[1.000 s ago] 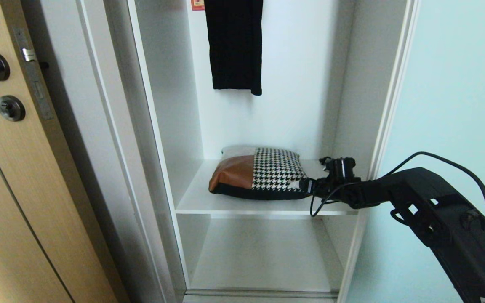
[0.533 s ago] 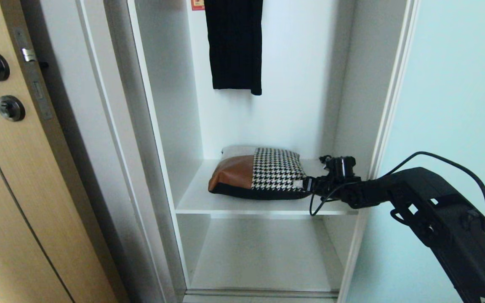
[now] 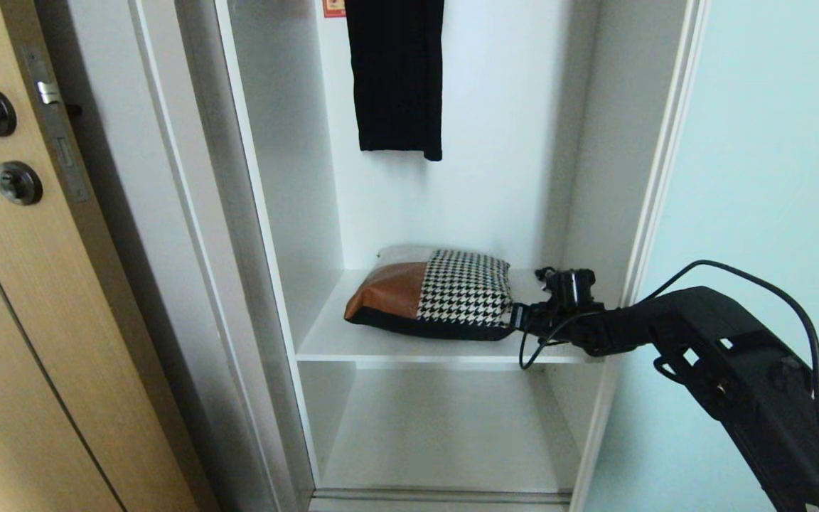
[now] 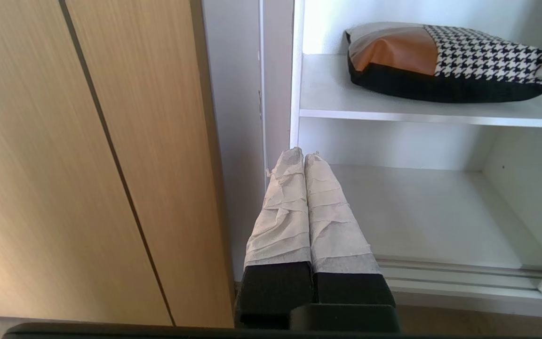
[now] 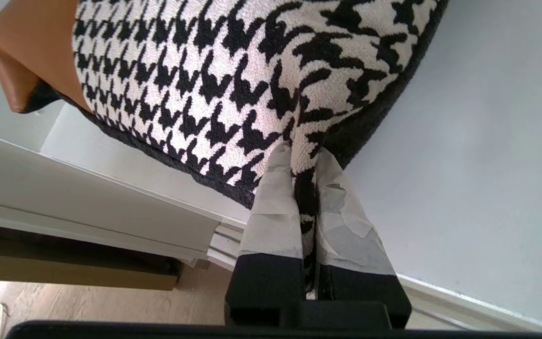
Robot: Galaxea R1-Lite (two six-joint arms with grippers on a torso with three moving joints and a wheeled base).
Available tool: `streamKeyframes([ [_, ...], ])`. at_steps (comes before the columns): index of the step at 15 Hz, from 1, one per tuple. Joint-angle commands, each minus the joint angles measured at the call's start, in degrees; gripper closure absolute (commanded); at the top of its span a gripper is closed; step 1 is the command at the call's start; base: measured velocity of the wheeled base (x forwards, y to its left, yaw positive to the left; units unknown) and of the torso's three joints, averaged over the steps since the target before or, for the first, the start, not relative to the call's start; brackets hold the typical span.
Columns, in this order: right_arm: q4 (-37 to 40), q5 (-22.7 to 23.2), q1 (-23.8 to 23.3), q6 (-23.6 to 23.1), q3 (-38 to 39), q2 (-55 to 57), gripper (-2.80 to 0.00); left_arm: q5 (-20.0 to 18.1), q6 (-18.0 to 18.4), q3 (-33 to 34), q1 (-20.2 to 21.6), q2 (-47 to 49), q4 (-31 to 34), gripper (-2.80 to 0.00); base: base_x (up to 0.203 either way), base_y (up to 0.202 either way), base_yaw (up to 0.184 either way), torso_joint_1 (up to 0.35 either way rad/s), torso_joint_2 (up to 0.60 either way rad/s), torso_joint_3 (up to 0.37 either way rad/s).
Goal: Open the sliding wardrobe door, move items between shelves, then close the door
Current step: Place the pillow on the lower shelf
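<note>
Head view: right claw apparently pinches the bag on the upper shelf.

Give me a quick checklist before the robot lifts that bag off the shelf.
1. Right pincer shut on the bag: ok, it pinches the houndstooth corner.
2. Sliding door out of the way: ok, the opening is free.
3. Lower shelf free to take the bag: ok.
4. Hanging black garment above the bag's path: ok.
5. Left pincer parked and shut, low by the wardrobe frame: ok.
6. Grip strong enough for the lift: cannot tell.
</note>
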Motion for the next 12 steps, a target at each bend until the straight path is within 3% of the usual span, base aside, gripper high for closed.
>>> streamKeyframes([
  [1, 0.9, -0.1, -0.4, 0.2, 0.6, -1.4, 0.00, 0.1, 0.0, 0.0, 0.0, 0.1, 0.0, 0.00, 0.000, 0.000, 0.000, 0.000, 0.00, 0.000],
  [5, 16.3, -3.8, -1.5, -3.6, 2.1, -6.4, 0.00, 0.1, 0.0, 0.0, 0.0, 0.1, 0.0, 0.00, 0.000, 0.000, 0.000, 0.000, 0.00, 0.000],
  [12, 15.1, -5.5, -2.9, -4.0, 19.6, -18.5, 0.00, 0.1, 0.0, 0.0, 0.0, 0.1, 0.1, 0.00, 0.000, 0.000, 0.000, 0.000, 0.00, 0.000],
])
